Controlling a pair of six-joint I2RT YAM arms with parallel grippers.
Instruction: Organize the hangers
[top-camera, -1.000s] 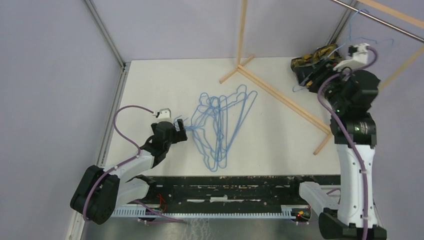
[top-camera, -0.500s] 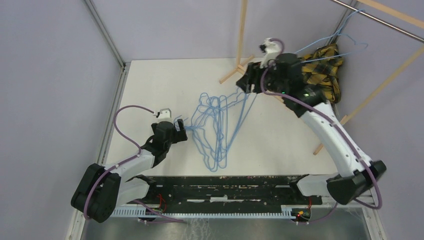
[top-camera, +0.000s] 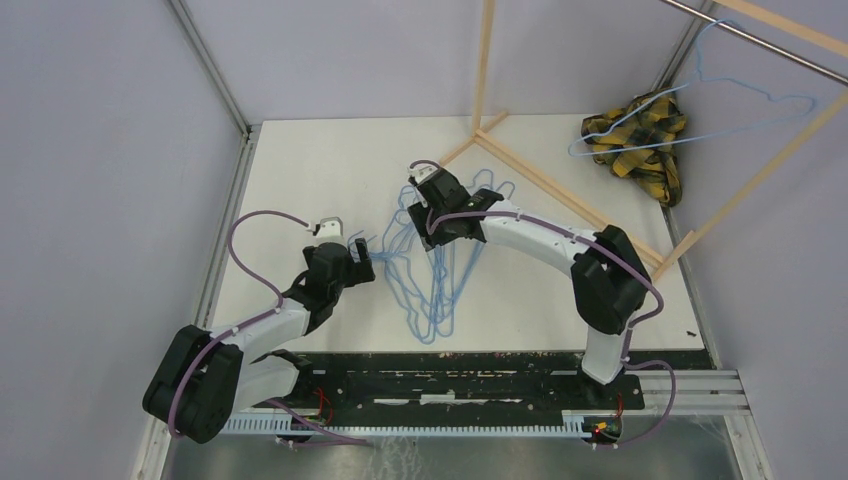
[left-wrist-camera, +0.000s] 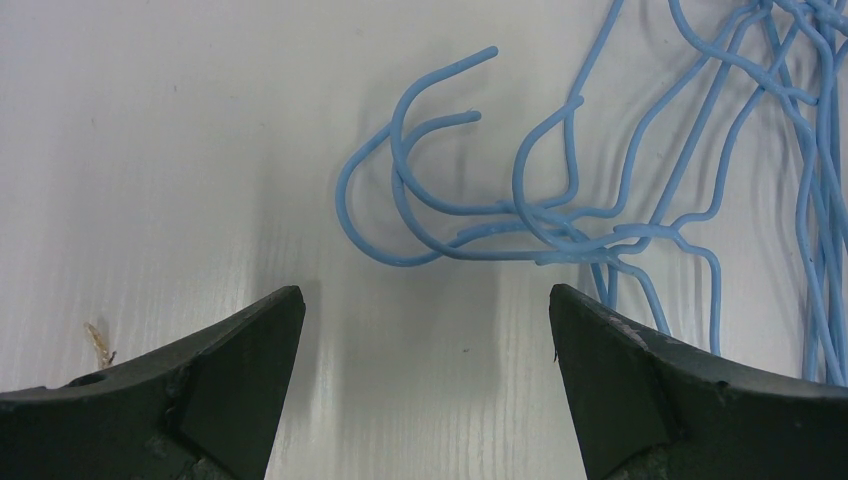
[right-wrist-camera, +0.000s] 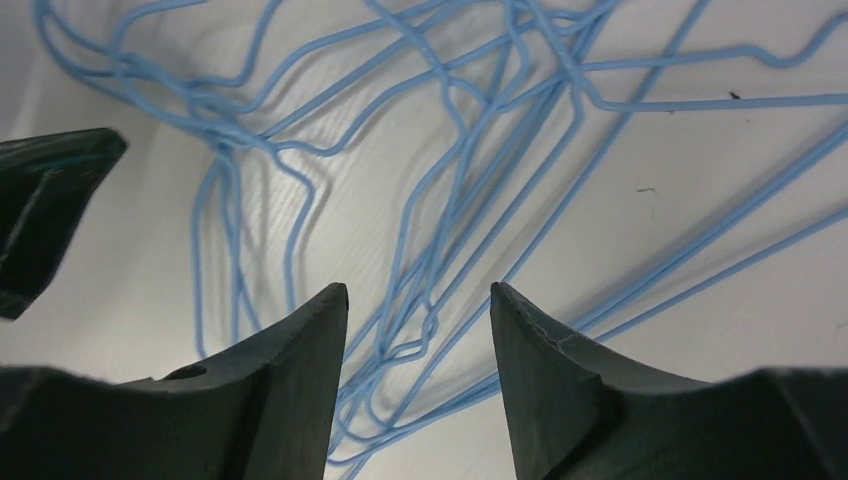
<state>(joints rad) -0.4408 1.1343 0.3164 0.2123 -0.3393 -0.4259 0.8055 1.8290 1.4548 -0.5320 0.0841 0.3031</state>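
Observation:
A tangled pile of light-blue wire hangers (top-camera: 440, 270) lies on the white table (top-camera: 320, 170). One more hanger (top-camera: 697, 70) hangs by its hook from the metal rod (top-camera: 760, 40) at the upper right. My left gripper (top-camera: 365, 262) rests open on the table at the pile's left edge. In the left wrist view the hangers' hooks (left-wrist-camera: 440, 215) lie just ahead of the left gripper (left-wrist-camera: 425, 300), untouched. My right gripper (top-camera: 430, 200) hovers open above the pile's far end. In the right wrist view the wires (right-wrist-camera: 450, 170) lie below the right gripper (right-wrist-camera: 418, 295), which grips none of them.
A yellow-black plaid cloth (top-camera: 640, 135) lies at the table's far right, under the hanging hanger. The wooden rack frame (top-camera: 560, 195) crosses the table's back right, with an upright post (top-camera: 484, 60). The left gripper's finger (right-wrist-camera: 50, 200) shows at the left of the right wrist view.
My right arm swung from the rod at the upper right down and left to the pile, leaving one hanger on the rod. The left arm stayed still.

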